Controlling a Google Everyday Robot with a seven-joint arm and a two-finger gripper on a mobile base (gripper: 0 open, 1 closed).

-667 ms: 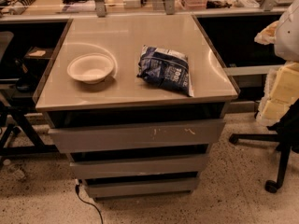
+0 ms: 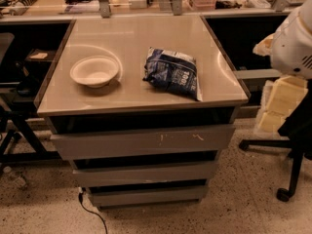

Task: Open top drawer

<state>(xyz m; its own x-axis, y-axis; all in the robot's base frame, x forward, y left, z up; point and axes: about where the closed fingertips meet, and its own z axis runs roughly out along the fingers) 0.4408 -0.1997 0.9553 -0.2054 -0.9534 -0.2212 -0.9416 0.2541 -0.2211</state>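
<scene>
The top drawer [image 2: 141, 141] is the widest grey front, just under the tabletop, with pale scuff marks [image 2: 178, 138] right of centre. It looks pushed in, with a dark gap above it. Two narrower grey drawers [image 2: 145, 173] sit below it. My gripper is in view. A white rounded part of my arm [image 2: 295, 40] and the gripper's pale yellow fingers show at the right edge, above and to the right of the cabinet and well apart from the drawer.
On the beige tabletop [image 2: 131, 38] stand a white bowl [image 2: 95, 71] on the left and a dark blue chip bag [image 2: 171, 73] on the right. An office chair base [image 2: 287, 155] stands at the right. A black cable [image 2: 90, 213] lies on the floor.
</scene>
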